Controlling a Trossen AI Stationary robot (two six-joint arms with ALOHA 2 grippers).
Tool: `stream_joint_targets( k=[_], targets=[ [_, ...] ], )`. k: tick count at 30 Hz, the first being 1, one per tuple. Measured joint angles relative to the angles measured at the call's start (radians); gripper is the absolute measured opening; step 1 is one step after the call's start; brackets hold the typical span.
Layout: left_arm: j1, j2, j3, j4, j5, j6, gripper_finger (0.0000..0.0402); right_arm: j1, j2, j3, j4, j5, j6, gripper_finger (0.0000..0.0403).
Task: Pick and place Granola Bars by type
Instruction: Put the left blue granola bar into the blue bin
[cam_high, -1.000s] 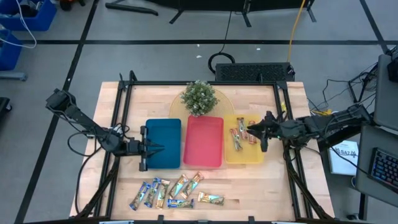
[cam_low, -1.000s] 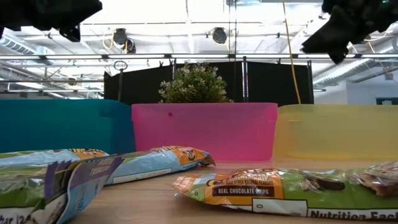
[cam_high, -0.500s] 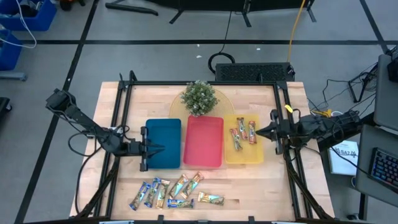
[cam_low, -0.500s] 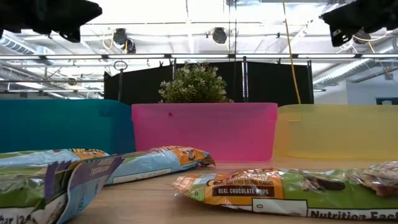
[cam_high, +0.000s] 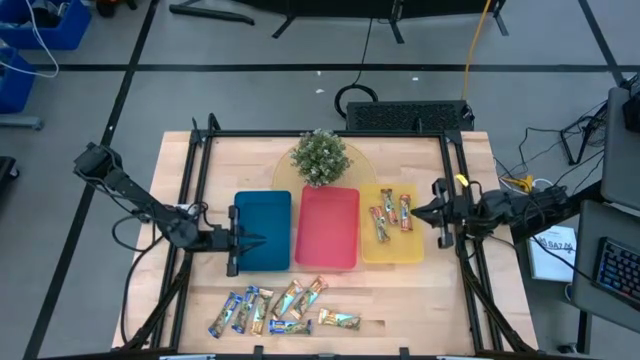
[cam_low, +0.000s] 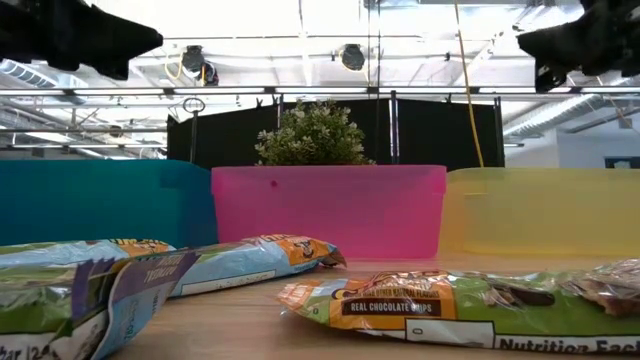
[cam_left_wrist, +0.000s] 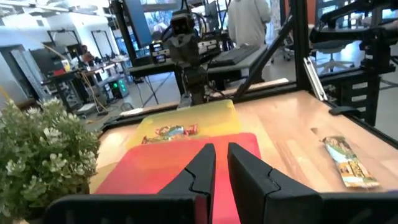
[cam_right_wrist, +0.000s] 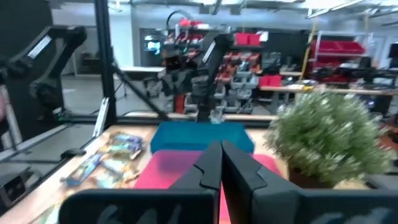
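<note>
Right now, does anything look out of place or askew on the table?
Nothing looks spilled or damaged. Three granola bars lie in the yellow tray; the unsorted bars sit loosely scattered by the table's near edge. Blue tray and red tray hold nothing.

On my wooden desk (cam_high: 400, 300) I see three trays side by side: blue tray (cam_high: 263, 230), pink tray (cam_high: 327, 228), yellow tray (cam_high: 392, 250). A small potted plant (cam_high: 320, 157) stands just behind the pink one. A person's white-clad back (cam_left_wrist: 249, 22) shows beyond the desk.

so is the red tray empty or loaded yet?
Empty. The high view shows the red tray bare inside; three granola bars lie in the yellow tray.
</note>
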Motion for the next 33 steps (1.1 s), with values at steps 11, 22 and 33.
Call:
stream_joint_targets(
  k=[11,22,33],
  targets=[
    [0.000,0.000,0.000,-0.070,0.000,-0.169,0.0051,0.000,-0.004,-0.142,0.124,-0.042,0.003,0.0000],
    [-0.145,0.000,0.000,-0.099,-0.062,-0.059,0.0007,0.000,-0.007,-0.140,0.118,-0.051,-0.045,0.0000],
    [-0.120,0.000,0.000,-0.155,-0.158,-0.242,0.0004,0.000,-0.007,-0.141,0.187,-0.050,-0.093,0.0000]
  ],
)
